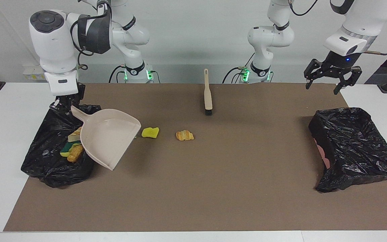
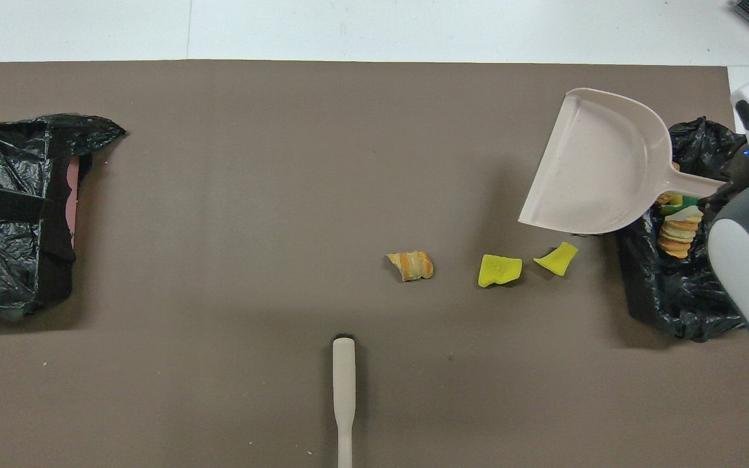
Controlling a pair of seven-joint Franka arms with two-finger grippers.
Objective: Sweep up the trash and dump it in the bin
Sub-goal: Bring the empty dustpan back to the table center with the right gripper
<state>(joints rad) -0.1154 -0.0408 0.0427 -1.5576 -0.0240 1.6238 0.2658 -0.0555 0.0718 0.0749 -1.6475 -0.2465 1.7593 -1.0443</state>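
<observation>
- The dustpan [image 1: 108,141] hid two bits of trash (facing view).
- The brush [image 2: 343,396] handle was cut off at the overhead view's bottom edge.
</observation>
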